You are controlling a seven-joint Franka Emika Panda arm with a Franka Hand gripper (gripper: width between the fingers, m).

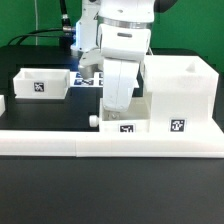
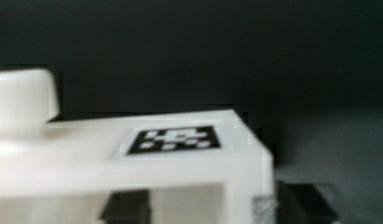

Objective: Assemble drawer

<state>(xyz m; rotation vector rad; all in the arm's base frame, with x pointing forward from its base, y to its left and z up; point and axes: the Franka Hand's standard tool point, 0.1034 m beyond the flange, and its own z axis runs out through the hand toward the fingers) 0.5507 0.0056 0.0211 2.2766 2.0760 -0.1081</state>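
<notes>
Where the hand is, exterior view: the hand [image 1: 118, 106] hangs low over the middle of the black tabletop [image 1: 45, 118], right at the front tray [image 1: 108, 124]; its fingertips are hidden behind the tray's near wall.
Front tray: lies just behind the border wall [image 1: 110, 148] and close beside the casing [image 1: 180, 100]. Its long axis runs along the wall, its knob [image 1: 92, 121] points to the exterior view's left, and a tagged side faces the camera. The hand hides part of its inside.
Casing: the large box stands at the exterior view's right, near the wall, with a tag low on its front. Its upper side looks open behind a raised rim, and the inside cannot be seen.
Left tray [image 1: 55, 88]: sits well apart at the exterior view's left, open side up, long axis across the view, tag on the near wall. Only white inner walls show.
Marker board [image 1: 88, 82]: lies flat behind the hand.
Front tray, wrist view: the front tray [image 2: 99, 150] fills the near field, blurred, against the dark tabletop [image 2: 259, 50].
Tag [image 2: 175, 139]: on the tray's flat face that is turned to the camera.
Knob [image 2: 24, 95]: juts from the same face of the tray as bears the tag.
Hand [image 2: 202, 205]: of the dark fingers [image 2: 126, 208], one shows over the tray's white body and the other just past its right side. They do not press on it.
</notes>
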